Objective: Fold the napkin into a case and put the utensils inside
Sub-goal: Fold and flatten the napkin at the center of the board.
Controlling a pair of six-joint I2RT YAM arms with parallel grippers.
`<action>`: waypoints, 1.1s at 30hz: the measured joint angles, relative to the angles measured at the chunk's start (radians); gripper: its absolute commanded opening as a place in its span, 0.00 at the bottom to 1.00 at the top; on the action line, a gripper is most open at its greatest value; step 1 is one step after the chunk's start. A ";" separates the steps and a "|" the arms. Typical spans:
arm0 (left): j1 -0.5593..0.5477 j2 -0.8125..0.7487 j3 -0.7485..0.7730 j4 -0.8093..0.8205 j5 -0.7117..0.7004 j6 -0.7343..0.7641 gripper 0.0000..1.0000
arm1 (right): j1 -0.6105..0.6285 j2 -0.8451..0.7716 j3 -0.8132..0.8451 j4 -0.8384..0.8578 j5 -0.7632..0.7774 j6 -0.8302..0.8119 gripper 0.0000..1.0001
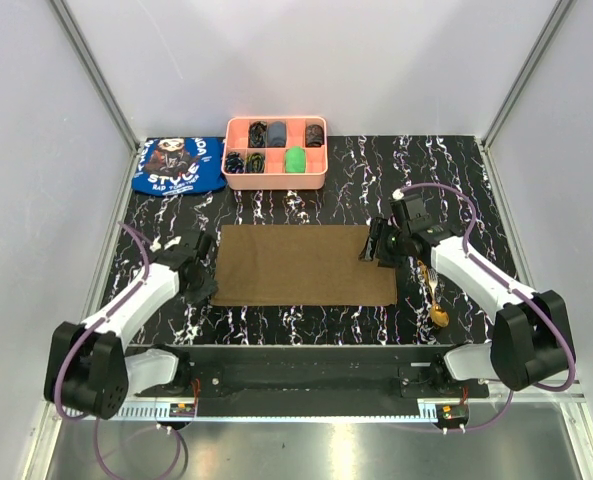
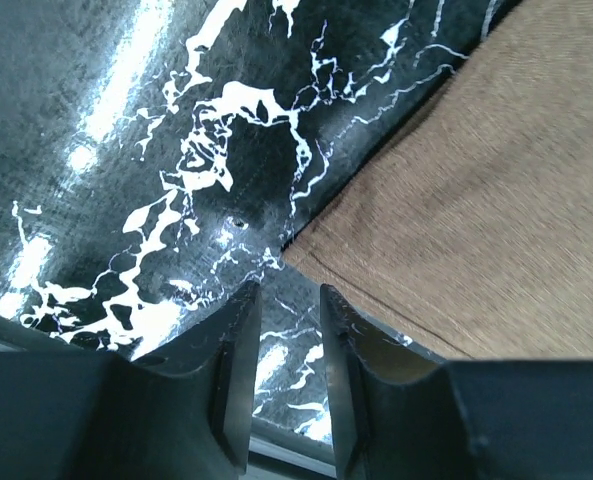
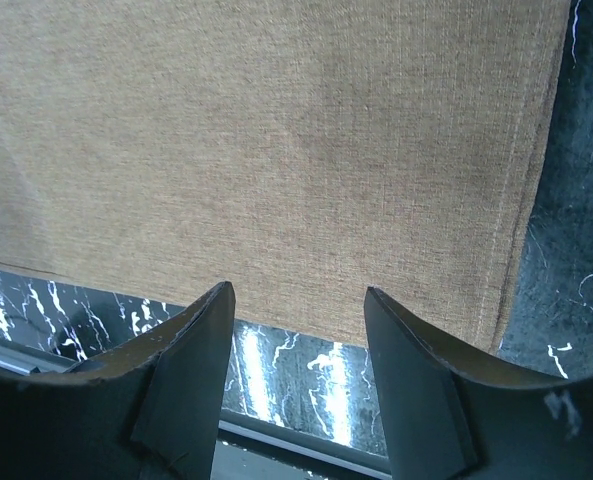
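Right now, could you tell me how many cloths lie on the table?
2: the olive-brown napkin at the centre, the blue printed cloth in the far left corner.

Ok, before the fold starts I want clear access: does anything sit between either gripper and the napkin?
Nothing visible does. The left gripper, jaws open, faces the napkin at its near-left corner with only bare table between. The right gripper is at its right edge. The utensils lie off the cloth, to its right.

napkin (image 1: 304,265) flat on table (image 1: 456,180), utensils (image 1: 434,300) to its right — tray (image 1: 276,180) behind
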 measured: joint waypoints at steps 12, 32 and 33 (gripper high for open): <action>0.000 0.110 0.000 0.098 0.000 0.001 0.33 | 0.000 -0.005 -0.024 -0.003 0.000 -0.005 0.64; 0.000 0.170 0.000 0.156 -0.005 0.006 0.00 | 0.000 -0.005 -0.054 0.002 -0.002 -0.005 0.64; 0.000 0.163 0.000 0.154 -0.005 0.006 0.00 | 0.000 -0.005 -0.054 0.002 -0.002 -0.005 0.64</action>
